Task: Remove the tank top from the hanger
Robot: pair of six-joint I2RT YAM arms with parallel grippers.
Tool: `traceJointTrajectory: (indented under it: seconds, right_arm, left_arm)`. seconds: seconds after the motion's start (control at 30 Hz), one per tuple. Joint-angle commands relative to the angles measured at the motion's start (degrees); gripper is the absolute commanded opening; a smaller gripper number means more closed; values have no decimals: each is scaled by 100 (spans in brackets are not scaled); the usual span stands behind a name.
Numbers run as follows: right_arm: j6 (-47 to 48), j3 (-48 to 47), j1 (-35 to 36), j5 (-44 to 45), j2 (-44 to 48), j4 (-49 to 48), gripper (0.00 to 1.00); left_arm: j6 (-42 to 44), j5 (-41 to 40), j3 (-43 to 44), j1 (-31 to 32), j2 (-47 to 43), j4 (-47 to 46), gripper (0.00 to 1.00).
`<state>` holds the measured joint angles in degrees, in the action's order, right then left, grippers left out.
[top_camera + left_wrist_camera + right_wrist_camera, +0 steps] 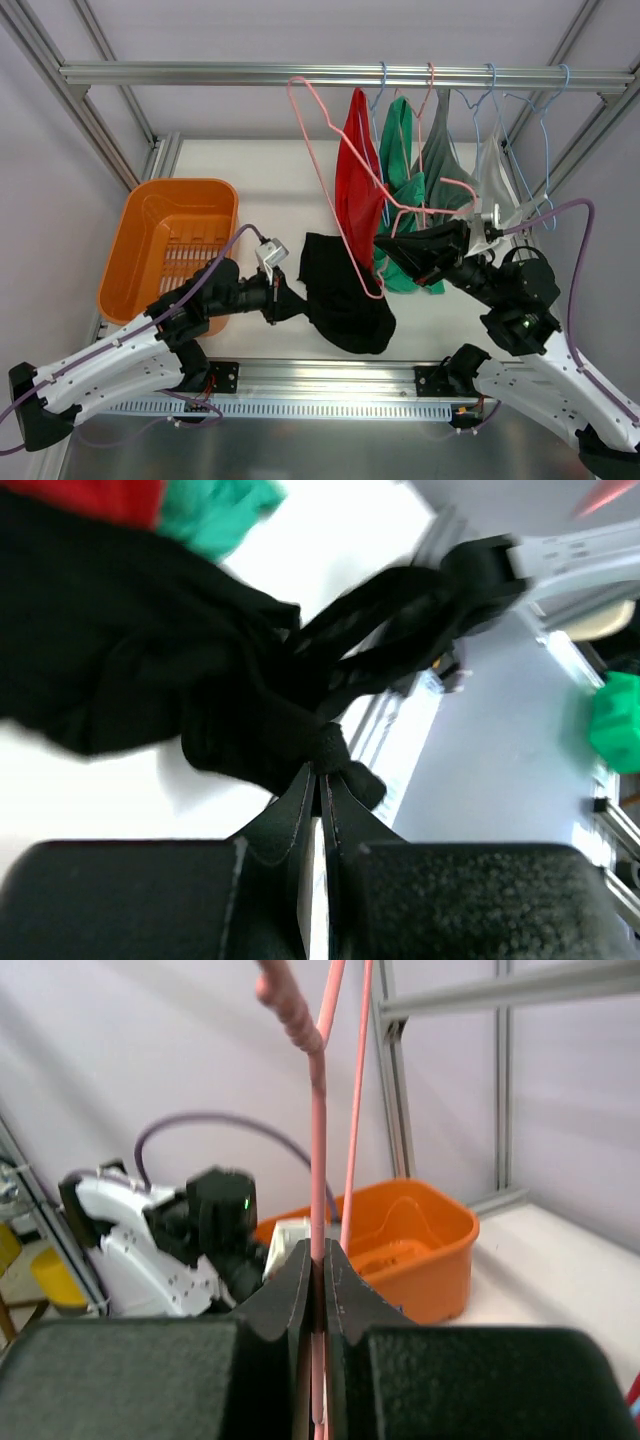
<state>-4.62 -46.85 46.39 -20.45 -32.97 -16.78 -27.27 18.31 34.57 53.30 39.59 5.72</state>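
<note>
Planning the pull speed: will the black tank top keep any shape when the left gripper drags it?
Probably floppy: the black tank top sags in loose folds. Likely grippy: a small bunch sits pinched in the shut left gripper.

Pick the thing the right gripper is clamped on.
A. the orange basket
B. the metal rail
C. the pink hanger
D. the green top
C: in the right wrist view, the right gripper has its jaws closed tight around the thin wire of the pink hanger.
</note>
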Motion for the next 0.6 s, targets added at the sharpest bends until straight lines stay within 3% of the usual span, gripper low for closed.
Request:
traceJointTrajectory:
  seconds: [0.0, 0.03, 0.1, 0.13, 0.17, 0.23, 0.27, 0.3, 0.37, 0.57]
  right_arm:
    - [-312, 0, 28, 436, 62, -2190, 0]
    - [-294, 9, 37, 558, 98, -2155, 0]
    - [-197, -270, 37, 734, 107, -922, 0]
    - [-119, -933, 37, 1083, 63, -71, 0]
    - [-22, -1314, 37, 1217, -172, 1608, 0]
    - [-12, -2244, 37, 1655, -472, 3033, 0]
    - [-91, -2467, 37, 1780, -769, 4119, 0]
    - [-118, -2652, 45, 1833, -903, 4530, 0]
    - [-231, -2951, 54, 1904, -1088, 5355, 0]
    - [-4, -3733, 203, 2501, -1949, 6616, 0]
  left_arm:
    - [-367, -835, -327, 23, -495, 156, 0]
    - [-445, -1507, -363, 31, -505, 584, 0]
    - [-595, -2283, -302, 32, -427, 1061, 0]
    - [-709, -2575, -223, 32, -383, 1263, 0]
    - [-701, -2900, -153, 32, -339, 1526, 2]
    - [-649, -3034, 58, 32, -259, 1695, 40]
    - [-614, -3113, 146, 32, -242, 1757, 73]
    - [-578, -3157, 225, 32, -259, 1879, 98]
    - [-403, -3202, 541, 32, -277, 2012, 99]
    - [124, -3439, 1692, 32, -233, 3039, 99]
